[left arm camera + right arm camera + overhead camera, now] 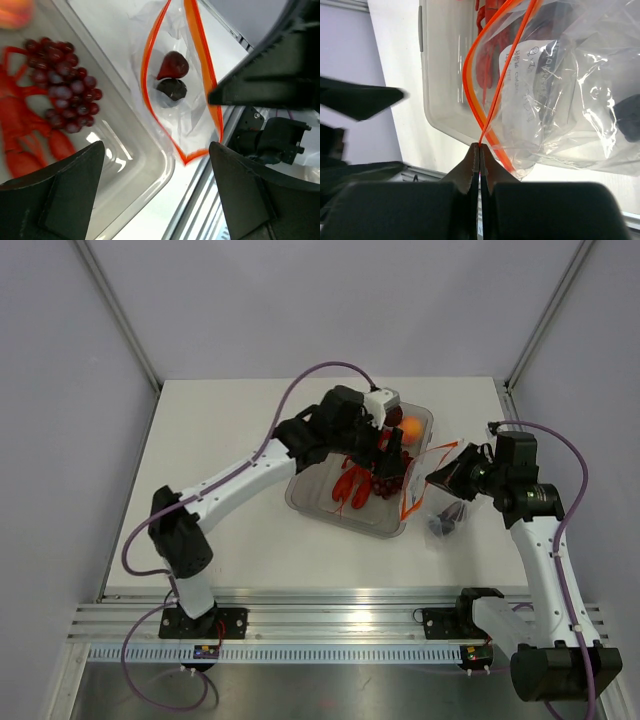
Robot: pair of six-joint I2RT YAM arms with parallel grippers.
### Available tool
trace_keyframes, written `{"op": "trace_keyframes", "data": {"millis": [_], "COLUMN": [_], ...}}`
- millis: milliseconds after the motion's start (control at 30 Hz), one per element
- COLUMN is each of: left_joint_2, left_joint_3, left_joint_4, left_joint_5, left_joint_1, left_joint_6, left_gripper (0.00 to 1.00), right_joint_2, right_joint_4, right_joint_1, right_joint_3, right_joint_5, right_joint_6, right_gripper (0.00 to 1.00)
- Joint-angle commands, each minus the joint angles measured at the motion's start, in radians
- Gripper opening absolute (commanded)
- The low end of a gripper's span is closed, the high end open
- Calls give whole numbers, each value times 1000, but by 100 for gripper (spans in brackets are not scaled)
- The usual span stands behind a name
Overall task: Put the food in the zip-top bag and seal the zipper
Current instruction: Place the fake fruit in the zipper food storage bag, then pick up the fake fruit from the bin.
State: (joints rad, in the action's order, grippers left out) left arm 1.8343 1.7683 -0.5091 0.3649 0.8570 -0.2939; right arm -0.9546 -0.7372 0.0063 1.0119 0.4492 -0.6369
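The middle of one zipper edge sits clamped in the right end effector (479,149), holding the mouth of the zip-top bag (580,90) open just beside the tray (135,165) (a dark plum (171,89) and a red piece (174,65) lie inside). Farther out, the left end effector (156,150) hangs over tray and bag, fingers spread wide, grapes (65,85) and lobster (17,120) below.

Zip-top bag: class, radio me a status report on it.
Left gripper open, empty. Right gripper shut on zipper, zip-top bag mouth gaping. Plum, red piece inside; grapes, lobster in tray. Nothing blocking.
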Motion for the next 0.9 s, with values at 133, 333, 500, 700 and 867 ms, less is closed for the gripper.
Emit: {"op": "trace_keyframes", "data": {"millis": [133,333,500,700,867], "left_joint_2": [-198,58,227,454,528], "left_joint_3": [-196,-18,172,385,437], "left_joint_4": [219,31,-46,-91,-40], "left_joint_5": [-33,-90,-139,-162,-162], "left_joint_1": [-193,-161,-99,-90,-66], "left_joint_6": [6,41,70,47,33], "left_gripper": [82,82,83,78,78], "right_joint_2": [34,53,68,80,85], "right_joint_4": [-77,-142,-172,-185,-192], "right_joint_1": [4,4,4,4,4], "right_joint_3": [99,145,149,159,151], "right_joint_5": [-80,-130,-150,-142,-146], "right_joint_6": [65,98,108,101,100], "right_gripper": [0,0,0,0,0]}}
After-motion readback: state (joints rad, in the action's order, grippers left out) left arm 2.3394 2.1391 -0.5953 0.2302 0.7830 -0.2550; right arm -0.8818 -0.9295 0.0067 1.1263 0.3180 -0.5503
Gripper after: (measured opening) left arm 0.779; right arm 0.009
